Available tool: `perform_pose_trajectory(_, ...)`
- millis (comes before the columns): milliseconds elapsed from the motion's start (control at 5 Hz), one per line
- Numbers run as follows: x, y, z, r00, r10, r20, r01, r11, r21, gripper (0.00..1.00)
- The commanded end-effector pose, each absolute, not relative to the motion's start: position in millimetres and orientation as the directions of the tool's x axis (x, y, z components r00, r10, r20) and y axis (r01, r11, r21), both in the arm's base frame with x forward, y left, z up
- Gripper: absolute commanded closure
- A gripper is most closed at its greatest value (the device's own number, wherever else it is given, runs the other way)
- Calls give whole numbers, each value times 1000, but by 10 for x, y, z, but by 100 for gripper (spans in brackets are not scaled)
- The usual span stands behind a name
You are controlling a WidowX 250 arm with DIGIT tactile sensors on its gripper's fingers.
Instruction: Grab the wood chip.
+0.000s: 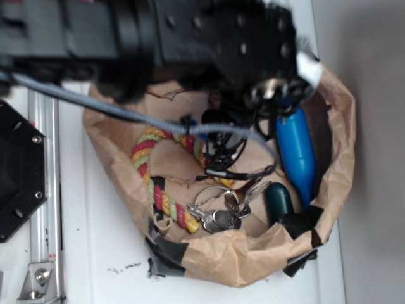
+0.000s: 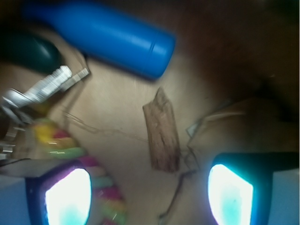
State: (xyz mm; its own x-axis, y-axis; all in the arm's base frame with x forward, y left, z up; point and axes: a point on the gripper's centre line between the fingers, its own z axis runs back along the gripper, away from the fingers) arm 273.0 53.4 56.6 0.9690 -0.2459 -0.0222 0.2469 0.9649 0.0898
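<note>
The wood chip (image 2: 162,137) is a flat, rough brown sliver with grainy streaks and jagged ends, lying on the crumpled paper floor of the brown paper bag (image 1: 253,253), away from its walls. The end effector (image 2: 149,197) hangs above it spread wide, empty, its glowing pads (image 2: 68,197) either side. Just past the chip lies a smooth blue bottle (image 2: 117,35); beside that, metal keys (image 2: 49,84) and a braided multicolored rope (image 1: 147,155). The bag sits on the white desk (image 1: 95,253).
</note>
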Motion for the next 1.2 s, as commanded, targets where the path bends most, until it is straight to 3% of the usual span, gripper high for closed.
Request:
perform_pose_trajectory(0, 2669, 527, 478, 965, -259, -31, 261, 959, 111, 0)
perform_pose_trajectory(600, 2759, 650, 408, 976, -217, -11, 217, 970, 106, 0)
perform_pose_trajectory(1000, 2760, 672, 451, 981, -178, 72, 165, 973, 158, 0)
